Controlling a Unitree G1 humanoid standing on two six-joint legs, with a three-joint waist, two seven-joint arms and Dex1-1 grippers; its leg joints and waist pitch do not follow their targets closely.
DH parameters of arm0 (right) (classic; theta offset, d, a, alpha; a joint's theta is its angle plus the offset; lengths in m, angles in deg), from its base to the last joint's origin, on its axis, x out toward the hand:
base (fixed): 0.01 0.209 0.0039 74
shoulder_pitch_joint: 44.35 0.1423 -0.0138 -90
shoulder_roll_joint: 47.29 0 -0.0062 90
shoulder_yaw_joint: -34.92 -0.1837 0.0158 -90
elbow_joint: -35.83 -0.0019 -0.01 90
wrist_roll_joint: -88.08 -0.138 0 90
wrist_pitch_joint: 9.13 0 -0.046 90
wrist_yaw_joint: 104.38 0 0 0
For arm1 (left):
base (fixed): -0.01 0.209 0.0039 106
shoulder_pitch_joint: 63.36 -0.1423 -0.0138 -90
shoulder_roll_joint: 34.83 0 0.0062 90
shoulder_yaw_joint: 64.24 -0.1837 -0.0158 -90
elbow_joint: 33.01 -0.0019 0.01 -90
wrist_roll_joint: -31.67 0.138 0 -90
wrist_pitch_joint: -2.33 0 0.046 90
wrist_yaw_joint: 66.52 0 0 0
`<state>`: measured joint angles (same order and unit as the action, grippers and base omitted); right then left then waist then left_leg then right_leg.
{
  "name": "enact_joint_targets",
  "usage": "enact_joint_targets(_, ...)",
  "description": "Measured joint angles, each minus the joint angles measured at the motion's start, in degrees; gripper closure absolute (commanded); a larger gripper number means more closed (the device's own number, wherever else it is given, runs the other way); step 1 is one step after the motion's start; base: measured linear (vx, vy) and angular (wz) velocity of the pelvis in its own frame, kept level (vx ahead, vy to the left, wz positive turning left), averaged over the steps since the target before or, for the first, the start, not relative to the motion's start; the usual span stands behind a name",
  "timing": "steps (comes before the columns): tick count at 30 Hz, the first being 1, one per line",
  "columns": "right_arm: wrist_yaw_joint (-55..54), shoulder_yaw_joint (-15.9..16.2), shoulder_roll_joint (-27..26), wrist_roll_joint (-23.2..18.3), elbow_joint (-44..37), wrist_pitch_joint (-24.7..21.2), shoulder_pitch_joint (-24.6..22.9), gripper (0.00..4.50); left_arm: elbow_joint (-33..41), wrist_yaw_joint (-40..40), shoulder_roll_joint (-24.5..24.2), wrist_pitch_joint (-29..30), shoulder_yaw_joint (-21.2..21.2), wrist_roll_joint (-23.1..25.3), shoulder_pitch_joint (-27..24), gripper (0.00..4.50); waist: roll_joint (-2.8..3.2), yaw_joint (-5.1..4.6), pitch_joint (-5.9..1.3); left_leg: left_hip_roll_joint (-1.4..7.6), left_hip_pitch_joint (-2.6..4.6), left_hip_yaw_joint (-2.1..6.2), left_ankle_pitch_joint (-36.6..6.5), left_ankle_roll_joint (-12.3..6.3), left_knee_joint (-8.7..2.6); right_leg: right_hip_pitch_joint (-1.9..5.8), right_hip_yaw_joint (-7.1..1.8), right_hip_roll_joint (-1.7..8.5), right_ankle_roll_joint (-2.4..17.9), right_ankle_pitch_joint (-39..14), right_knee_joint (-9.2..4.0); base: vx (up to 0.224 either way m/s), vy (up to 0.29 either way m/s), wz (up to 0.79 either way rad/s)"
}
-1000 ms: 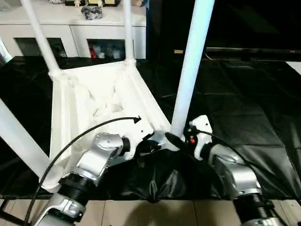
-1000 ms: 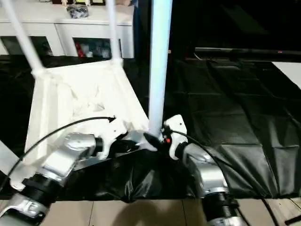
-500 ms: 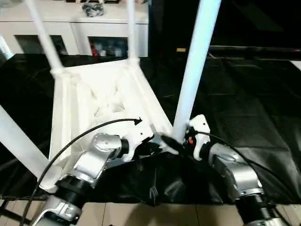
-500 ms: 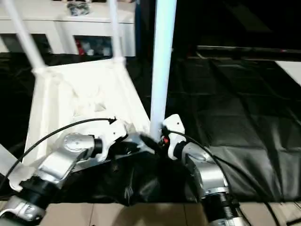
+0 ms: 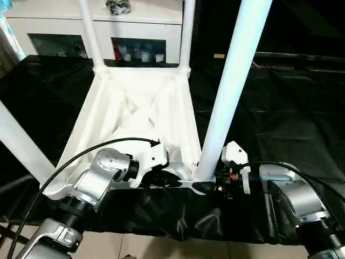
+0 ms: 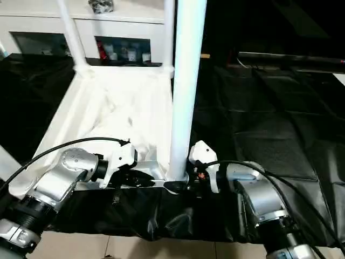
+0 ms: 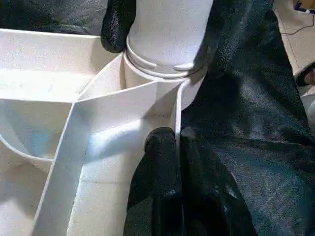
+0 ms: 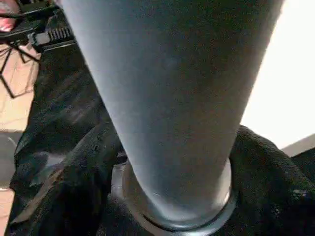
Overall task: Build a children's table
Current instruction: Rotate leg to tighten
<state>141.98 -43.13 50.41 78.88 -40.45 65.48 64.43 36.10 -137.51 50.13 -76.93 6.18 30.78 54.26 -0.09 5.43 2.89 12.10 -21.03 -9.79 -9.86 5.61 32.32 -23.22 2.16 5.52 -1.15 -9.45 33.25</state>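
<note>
The children's table (image 5: pixel 135 108) lies upside down on a black sheet, white, with its ribbed underside up and its legs standing in the corner sockets. The near right leg (image 5: pixel 232 81) rises out of its socket (image 7: pixel 162 73). My left gripper (image 7: pixel 176 142) is shut on the thin edge wall of the table top just beside that socket. At the foot of the same leg (image 8: pixel 167 98) sits my right gripper (image 5: pixel 207 186), with one black finger (image 7: pixel 117 24) pressed on each side of it.
Two more legs stand at the back (image 5: pixel 89 32) (image 5: pixel 187 32) and one at the near left (image 5: pixel 19 143). A white cabinet (image 5: pixel 145 24) with glass doors is behind. The black sheet (image 5: pixel 285 124) covers the ground; bare floor (image 5: pixel 161 248) shows at the near edge.
The whole picture has shifted, so the camera moved. Both grippers stay at the near right corner. My right forearm now lies lower and more level at the leg's foot.
</note>
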Motion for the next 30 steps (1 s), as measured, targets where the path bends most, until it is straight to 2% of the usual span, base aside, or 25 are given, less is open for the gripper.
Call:
enact_joint_targets(6,1.01,0.33,-0.03,-0.01,0.63,0.00,0.67,1.75,0.09,-0.68,-0.10,-0.42,0.00,0.01,-0.16,4.50,0.01,0.11,-0.01,0.01,-0.01,0.01,0.00,0.00,-0.02,0.00,0.01,0.00,-0.01,-0.01,0.04,0.000,0.000,0.00)
enact_joint_targets(14,-0.21,-1.40,-1.21,-1.61,0.25,-0.70,-1.21,1.96,2.42,0.88,0.35,1.41,0.44,0.50,-1.59,4.50,0.04,0.15,-0.07,0.01,0.03,-0.01,0.01,-0.01,0.02,0.08,-0.02,0.00,-0.08,-0.07,0.04,0.000,0.000,0.00)
enact_joint_targets(17,-7.28,-3.78,-4.74,-1.11,0.48,-1.76,-2.14,1.97,3.03,5.52,2.13,3.22,1.66,1.86,-2.37,4.50,-0.07,-0.42,-0.17,-0.02,0.08,-0.03,0.00,0.00,0.00,0.28,-0.08,0.00,-0.12,-0.08,0.04,0.000,0.000,0.00)
enact_joint_targets(22,-25.15,-8.54,-13.53,1.07,1.46,-3.91,-2.18,1.98,3.83,16.96,8.06,8.35,3.33,4.68,-3.13,4.50,-0.09,-2.17,-0.30,-0.09,0.24,0.01,0.00,0.01,-0.10,0.23,-0.10,0.00,-0.41,-0.26,-0.05,0.000,0.000,0.00)
enact_joint_targets(24,-29.78,-9.29,-15.74,2.16,1.47,-3.84,-2.18,1.98,4.43,20.00,9.64,9.67,3.44,5.17,-3.59,4.50,0.10,-2.42,-0.41,-0.13,0.24,0.08,0.00,0.01,-0.15,0.18,-0.08,0.00,-0.43,-0.27,-0.11,0.000,0.000,0.00)
enact_joint_targets(29,-31.73,-9.27,-16.71,3.31,1.43,-2.65,-2.24,1.99,4.99,21.31,10.16,10.31,3.48,5.23,-3.92,4.50,0.45,-2.38,-0.61,-0.15,0.22,0.11,0.00,0.01,-0.47,0.10,-0.05,-0.02,-0.44,-0.27,-0.13,0.000,0.000,0.00)
enact_joint_targets(30,-31.63,-9.27,-16.69,3.32,1.41,-2.50,-2.29,1.64,5.02,21.16,10.16,10.29,3.49,5.29,-3.91,4.50,0.52,-2.40,-0.66,-0.15,0.22,0.11,0.00,0.01,-0.48,0.10,-0.05,-0.04,-0.44,-0.27,-0.12,0.000,0.000,0.00)
